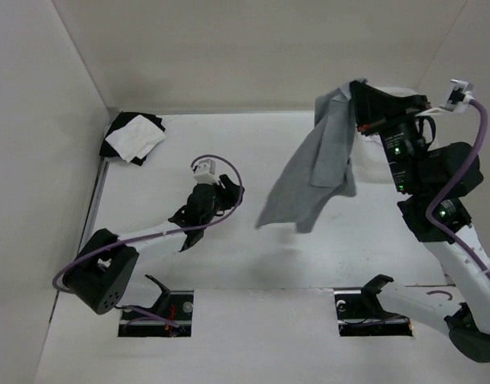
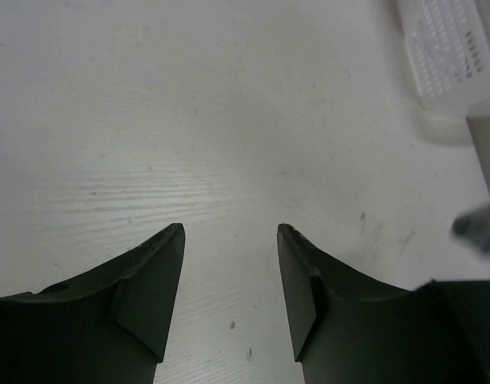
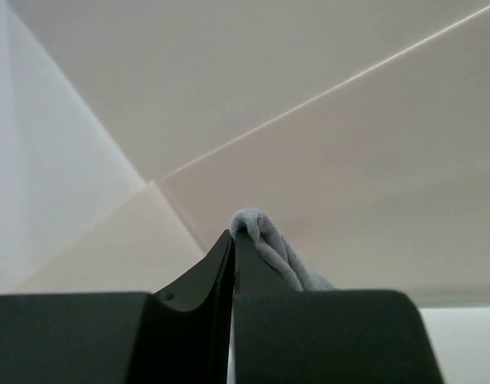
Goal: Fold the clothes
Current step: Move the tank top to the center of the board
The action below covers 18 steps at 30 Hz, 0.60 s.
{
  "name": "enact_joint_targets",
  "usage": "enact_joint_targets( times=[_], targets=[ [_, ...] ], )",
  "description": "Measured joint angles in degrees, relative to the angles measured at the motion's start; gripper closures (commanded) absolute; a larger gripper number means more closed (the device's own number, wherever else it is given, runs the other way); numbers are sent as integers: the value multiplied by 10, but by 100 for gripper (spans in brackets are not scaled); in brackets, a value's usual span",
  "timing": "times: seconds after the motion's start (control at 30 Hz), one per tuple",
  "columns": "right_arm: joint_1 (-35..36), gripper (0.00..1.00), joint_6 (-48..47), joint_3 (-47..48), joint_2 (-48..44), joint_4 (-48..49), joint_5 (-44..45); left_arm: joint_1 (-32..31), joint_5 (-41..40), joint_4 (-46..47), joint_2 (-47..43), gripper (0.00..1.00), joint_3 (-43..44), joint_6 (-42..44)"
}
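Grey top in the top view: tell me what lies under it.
The grey top hangs from the shut right gripper. Around its lower edge only bare white table shows. The stretch of table it covers in this view is hidden.

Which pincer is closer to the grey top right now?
Right. The right pincer is shut on the grey top, holding it up; the left pincer is open, off to its left, not touching.

White cloth [image 1: 134, 138] atop black cloth [image 1: 151, 122], far-left desk [image 1: 229, 264] corner; white perforated object [image 2: 449, 48], perhaps basket, elsewhere.
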Motion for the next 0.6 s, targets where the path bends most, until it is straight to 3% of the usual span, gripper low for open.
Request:
enact_joint_targets(
  times=[0.17,0.23,0.3,0.37,0.43,0.5,0.6],
  targets=[
    [-24,95,41,-166,2,101,-80,82,-2,-14,-82,53,-40,-36],
    [-66,93,75,-257,64,162,-135,112,-6,-31,-115,54,-56,-46],
    [-102,82,104,-306,152,217,-188,134,-15,-55,-148,54,-71,-51],
    [-146,63,136,-325,269,251,-234,153,-33,-80,-184,54,-84,-56],
    [-208,55,175,-324,403,251,-273,158,-48,-99,-210,54,-90,-58],
    [-240,50,198,-320,439,233,-284,158,-54,-109,-218,53,-90,-57],
    [-238,68,189,-304,415,198,-272,154,-60,-133,-216,55,-90,-54]
  ],
)
